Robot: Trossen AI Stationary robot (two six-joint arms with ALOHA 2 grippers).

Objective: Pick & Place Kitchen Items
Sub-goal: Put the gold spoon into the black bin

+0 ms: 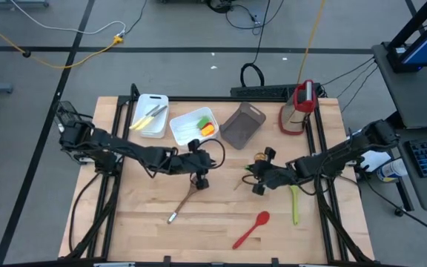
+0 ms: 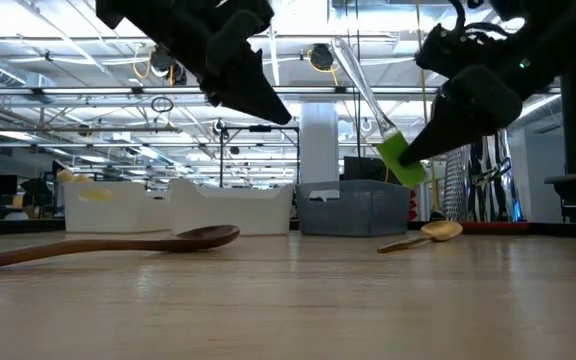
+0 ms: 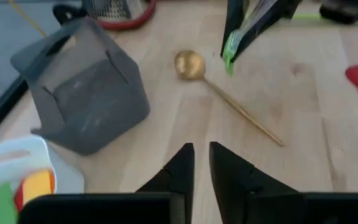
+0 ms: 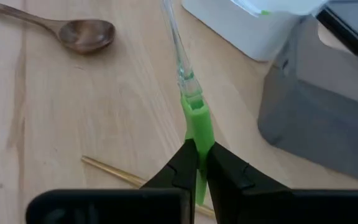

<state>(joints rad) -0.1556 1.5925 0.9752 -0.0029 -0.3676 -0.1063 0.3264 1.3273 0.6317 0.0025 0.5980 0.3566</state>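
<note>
My right gripper [image 4: 202, 152] hangs over the table's middle, shut on a green spatula [image 4: 196, 121] with a clear handle [image 2: 358, 80]. My left gripper [image 3: 201, 155] hovers left of it [image 1: 199, 180], fingers a little apart with nothing between them. A gold spoon [image 3: 190, 64] lies flat on the wood between the two grippers. The brown wooden spoon [image 1: 184, 202] lies flat just near of my left gripper. A red spoon [image 1: 252, 228] and a green spoon [image 1: 295, 204] lie at the near right. My right gripper pinches the spatula's green blade end [image 4: 199, 134] between its two fingers. The fingers slant down toward the table and lie across the spatula. The clear handle [image 4: 176, 37] sticks out past the fingertips. The spatula is lifted clear of the table and tilted [image 2: 400, 158].
Two white bins [image 1: 150, 115] [image 1: 193, 126] holding utensils and a grey bin [image 1: 243, 124] stand along the far side, with a red-and-silver appliance [image 1: 297, 107] at the far right. Bare wood lies along the near edge.
</note>
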